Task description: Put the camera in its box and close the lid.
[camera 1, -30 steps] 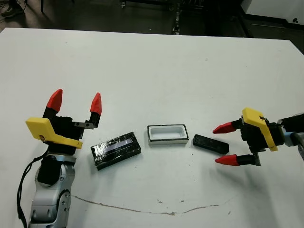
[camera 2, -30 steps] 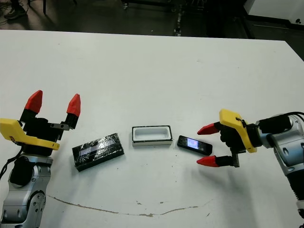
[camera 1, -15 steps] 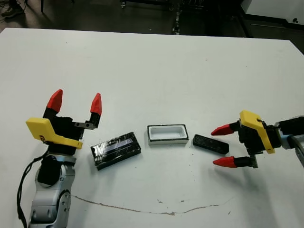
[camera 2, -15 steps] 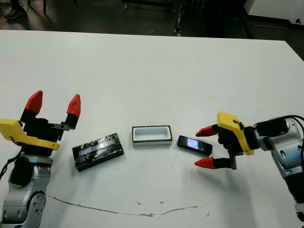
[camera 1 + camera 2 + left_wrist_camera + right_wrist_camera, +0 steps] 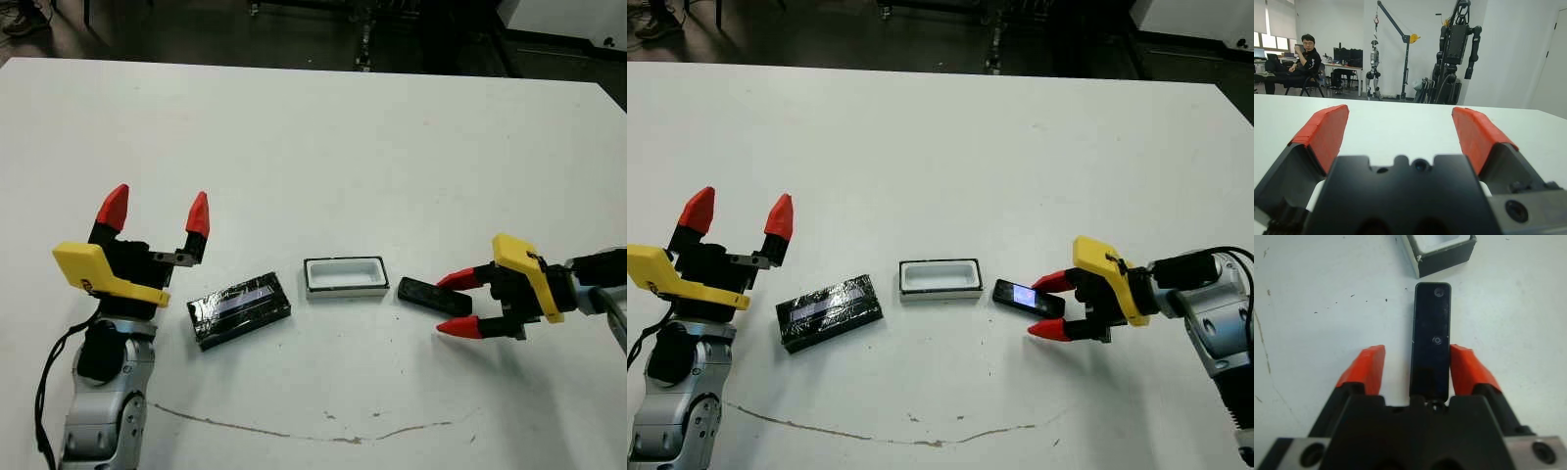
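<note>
Change: right gripper has moved left, fingers now straddling the camera.
Head view: camera flat, just right of box; lid left; left gripper spread, empty.
Right wrist: fingers unclosed beside camera's long edges.
Handling: probably light, rigid, slick; pinch across narrow width.

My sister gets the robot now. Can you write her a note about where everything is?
Right gripper: open, fingers either side of the camera's near end, not clamped yet.
Left gripper: open, holding nothing, raised left of the lid.
The box sits open in the middle, empty; lid to its left, camera to its right, all on the table.
Done: nothing packed.
Left: grip camera, place it in the box, put the lid on.
</note>
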`<move>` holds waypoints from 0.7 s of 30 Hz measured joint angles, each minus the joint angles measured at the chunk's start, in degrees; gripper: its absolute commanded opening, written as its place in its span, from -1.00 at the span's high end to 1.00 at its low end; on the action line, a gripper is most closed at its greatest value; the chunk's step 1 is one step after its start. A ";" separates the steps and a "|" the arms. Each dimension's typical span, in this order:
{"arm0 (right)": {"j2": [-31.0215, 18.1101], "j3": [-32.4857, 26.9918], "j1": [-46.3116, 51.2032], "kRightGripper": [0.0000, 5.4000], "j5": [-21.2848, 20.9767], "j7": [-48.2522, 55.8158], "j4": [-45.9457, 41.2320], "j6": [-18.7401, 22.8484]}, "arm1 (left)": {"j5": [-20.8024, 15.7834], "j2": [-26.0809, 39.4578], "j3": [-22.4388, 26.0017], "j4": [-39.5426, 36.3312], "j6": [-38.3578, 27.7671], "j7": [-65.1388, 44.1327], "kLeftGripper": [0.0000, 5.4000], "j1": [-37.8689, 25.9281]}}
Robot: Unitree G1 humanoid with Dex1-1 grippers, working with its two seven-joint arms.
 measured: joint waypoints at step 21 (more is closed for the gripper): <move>-0.57 -1.45 0.16 0.38 -0.21 -0.56 -2.53 -0.33 | -0.13 0.00 -0.03 -0.23 0.00 -0.20 -1.00 0.39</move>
